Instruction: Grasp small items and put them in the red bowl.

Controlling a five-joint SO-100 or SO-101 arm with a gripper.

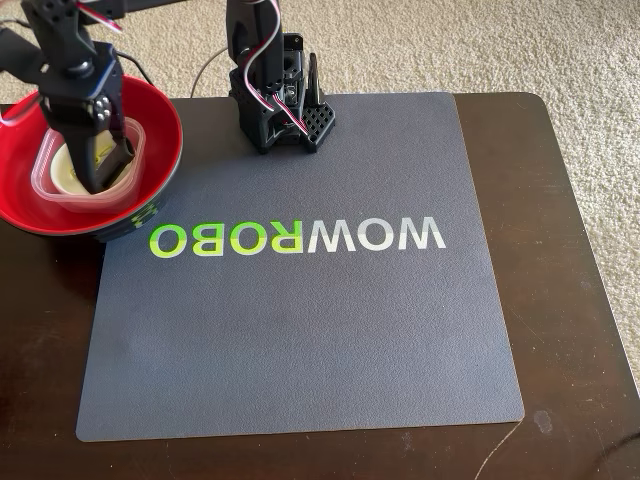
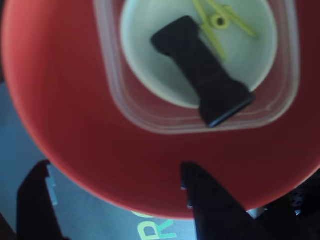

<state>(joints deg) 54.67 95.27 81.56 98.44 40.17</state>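
The red bowl (image 1: 160,115) stands at the mat's far left corner and fills the wrist view (image 2: 60,100). In it lies the clear square tub (image 1: 48,190), with the small white dish (image 1: 66,175) inside it. In the wrist view the tub (image 2: 116,102) holds the white dish (image 2: 145,65), and on the dish lie the yellow-green clothespin (image 2: 220,22) and the black clip-like piece (image 2: 200,70). My gripper (image 1: 98,180) hangs over the bowl, above the tub. In the wrist view the gripper (image 2: 115,170) has its jaws wide apart with nothing between them.
A grey mat (image 1: 300,330) printed WOWROBO covers most of the dark wooden table (image 1: 580,300). The arm's black base (image 1: 280,105) stands at the mat's far edge. Beige carpet (image 1: 560,50) lies beyond the table.
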